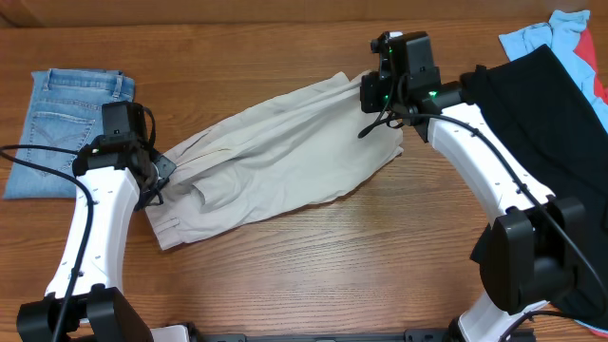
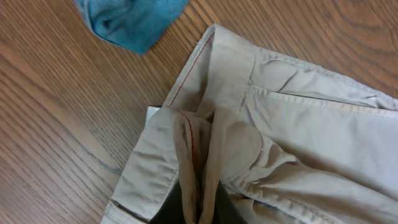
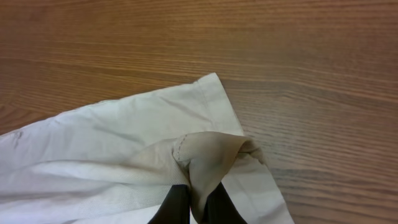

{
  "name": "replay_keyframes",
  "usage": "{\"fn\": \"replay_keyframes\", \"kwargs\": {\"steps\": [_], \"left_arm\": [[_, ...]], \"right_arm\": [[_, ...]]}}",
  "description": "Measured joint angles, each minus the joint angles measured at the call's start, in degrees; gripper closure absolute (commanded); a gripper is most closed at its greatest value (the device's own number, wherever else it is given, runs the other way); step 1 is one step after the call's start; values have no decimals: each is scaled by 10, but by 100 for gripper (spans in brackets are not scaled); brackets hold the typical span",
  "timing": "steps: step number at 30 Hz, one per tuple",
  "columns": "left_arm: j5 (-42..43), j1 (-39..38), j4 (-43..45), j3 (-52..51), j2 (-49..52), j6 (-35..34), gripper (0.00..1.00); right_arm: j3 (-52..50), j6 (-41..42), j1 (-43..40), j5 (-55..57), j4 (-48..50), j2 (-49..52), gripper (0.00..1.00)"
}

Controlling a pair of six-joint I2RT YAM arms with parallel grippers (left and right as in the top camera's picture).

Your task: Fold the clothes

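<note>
One table (image 1: pixel 323 275), bare wood along its near edge. The black garment (image 1: pixel 551 123) covers the right edge. The shorts (image 1: pixel 285 152) lie diagonally at centre, with folded jeans (image 1: pixel 62 128) at the left edge. The left gripper (image 1: pixel 157 180) is clamped on the waistband fold, the right gripper (image 1: pixel 375 100) on a hem corner.

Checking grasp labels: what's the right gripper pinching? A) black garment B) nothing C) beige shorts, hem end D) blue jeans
C: in the right wrist view the right gripper is shut on a bunched fold of the beige shorts beside the hem corner.
</note>
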Motion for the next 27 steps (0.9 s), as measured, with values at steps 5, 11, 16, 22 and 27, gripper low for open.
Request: {"fn": "replay_keyframes", "kwargs": {"steps": [5,11,16,22,27], "left_arm": [[-18,5,1,0,0,-10,61],[-32,12,9,0,0,-11,24],[-36,15,0,0,0,-12,2],[-36,17,-8,0,0,-12,0],[-50,17,33,-1,0,-12,0]], "right_arm": [[0,0,3,6,7,5,96],[0,0,3,15,24,22,96],[0,0,2,20,39,29,96],[1,0,2,18,61,52,96],[1,0,2,17,94,67,96]]}}
